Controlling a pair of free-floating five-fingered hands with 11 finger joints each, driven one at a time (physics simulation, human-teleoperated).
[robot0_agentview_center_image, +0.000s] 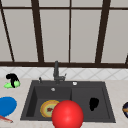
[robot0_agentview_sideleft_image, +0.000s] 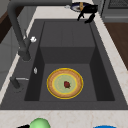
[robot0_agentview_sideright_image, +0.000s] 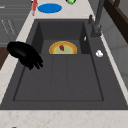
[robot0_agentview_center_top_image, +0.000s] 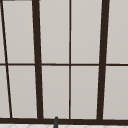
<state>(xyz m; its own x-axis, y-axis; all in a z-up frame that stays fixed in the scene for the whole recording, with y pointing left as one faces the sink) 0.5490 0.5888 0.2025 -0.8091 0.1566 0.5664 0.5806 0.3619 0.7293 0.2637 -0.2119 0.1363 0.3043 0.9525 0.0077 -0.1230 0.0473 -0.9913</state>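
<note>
My left hand (robot0_agentview_center_image: 12, 78) is over the counter left of the sink, its fingers curled down onto a green round object (robot0_agentview_center_image: 10, 85), which also shows in the left side view (robot0_agentview_sideleft_image: 39, 123). My right hand (robot0_agentview_center_image: 93, 103) hangs over the sink's shallow right half with relaxed fingers pointing down and holds nothing. In the right side view that hand (robot0_agentview_sideright_image: 25, 54) is above the sink's front rim. A yellow plate (robot0_agentview_center_image: 47, 108) with a red spot lies in the deep left basin (robot0_agentview_sideleft_image: 64, 83). A large red ball (robot0_agentview_center_image: 67, 115) shows in front of the sink and covers part of the plate.
A dark faucet (robot0_agentview_center_image: 56, 71) rises behind the black sink (robot0_agentview_center_image: 107, 100). A blue plate (robot0_agentview_center_image: 6, 105) and a red stick (robot0_agentview_center_image: 5, 118) lie on the left counter. A dark bowl (robot0_agentview_center_image: 125, 109) sits on the right counter. A window spans the wall behind.
</note>
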